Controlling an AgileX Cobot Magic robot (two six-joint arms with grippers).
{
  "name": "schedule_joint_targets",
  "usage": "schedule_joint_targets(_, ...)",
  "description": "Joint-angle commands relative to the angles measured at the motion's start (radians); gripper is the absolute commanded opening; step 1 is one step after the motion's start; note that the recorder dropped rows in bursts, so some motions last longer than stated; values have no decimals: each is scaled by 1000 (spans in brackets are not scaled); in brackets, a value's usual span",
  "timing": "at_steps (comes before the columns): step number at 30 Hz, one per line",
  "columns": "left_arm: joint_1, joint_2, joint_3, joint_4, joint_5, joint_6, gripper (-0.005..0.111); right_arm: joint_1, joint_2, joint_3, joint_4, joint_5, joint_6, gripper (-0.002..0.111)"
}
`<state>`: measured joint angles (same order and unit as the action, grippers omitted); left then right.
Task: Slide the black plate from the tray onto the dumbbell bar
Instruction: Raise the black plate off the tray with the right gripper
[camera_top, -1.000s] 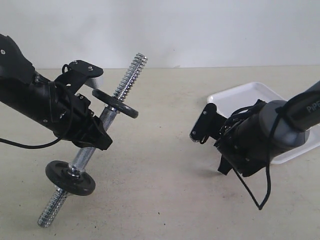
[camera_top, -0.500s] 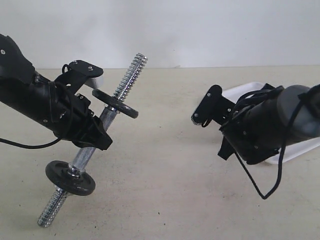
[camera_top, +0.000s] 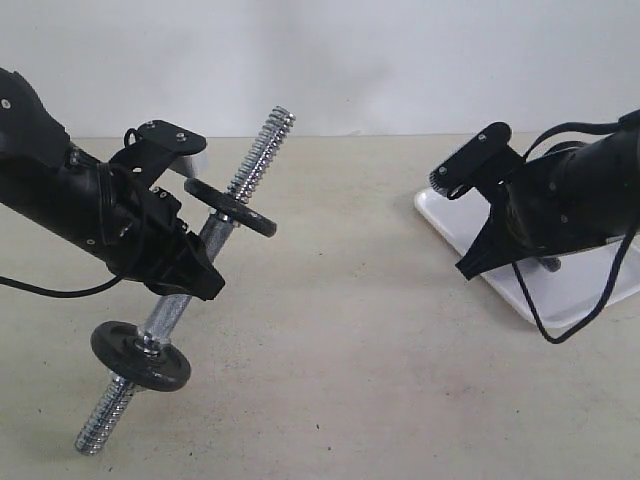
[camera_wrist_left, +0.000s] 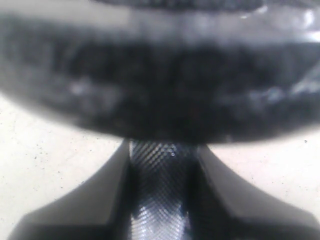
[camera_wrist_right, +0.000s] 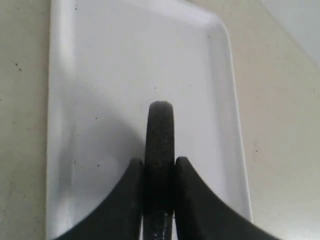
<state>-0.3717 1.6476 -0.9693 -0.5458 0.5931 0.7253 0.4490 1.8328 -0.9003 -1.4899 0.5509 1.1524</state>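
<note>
The right gripper (camera_wrist_right: 160, 167) is now back over the tray (camera_top: 440, 205) at the right edge of the bench (camera_top: 340, 350). It is no longer low by the tray's left edge, where it is a second before. Its jaws are pinched together a little more than then, and they clamp the black plate (camera_wrist_right: 160, 130), which stands on edge between them over the tray's white floor, inside the rims. Whether the plate's lower edge touches the tray or hangs just clear cannot be told.

The left gripper (camera_top: 195, 272) does not move over that second. It is clamped on the knurled middle of the dumbbell bar (camera_top: 258, 150), holding it tilted above the bench's left side with the upper threaded end free. One disc (camera_top: 230, 206) already sits above the grip and another (camera_top: 140, 355) sits below.

The judgement is that the pick is made, while the carry across and the threading onto the bar's free end are not yet begun.
</note>
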Motion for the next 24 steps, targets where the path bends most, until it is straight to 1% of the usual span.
schedule_joint_targets(1,-2,-65,-30,-71,-67,1,4,-22,-36,-29,74,13,-57,0)
schedule_joint_targets(4,-2,-65,-30,-71,-62,1,4,-22,-43,-57,166,32,-139,0)
schedule_joint_targets(6,-2,-65,-30,-71,-62,1,4,-22,-44,-88,265,71,-239,0)
schedule_joint_targets(7,-2,-65,-30,-71,-58,1,4,-22,-44,-103,332,98,-320,0)
schedule_joint_targets(11,-2,-65,-30,-71,-48,1,4,-22,-44,-159,481,141,-486,0)
schedule_joint_targets(12,-2,-65,-30,-71,-47,1,4,-22,-44,-169,516,151,-513,0)
schedule_joint_targets(16,-2,-65,-30,-71,-45,1,4,-26,-44,-180,544,153,-534,0)
schedule_joint_targets(17,-2,-65,-30,-71,-45,1,4,-33,-44,-180,563,147,-542,0)
schedule_joint_targets(19,-2,-65,-30,-71,-45,1,4,-65,-45,-180,645,124,-627,0)
schedule_joint_targets(22,-2,-65,-30,-55,-45,1,4,-119,-54,-180,767,54,-710,0)
schedule_joint_targets(24,-2,-65,-30,-44,-45,1,4,-131,-66,-180,825,12,-767,0)
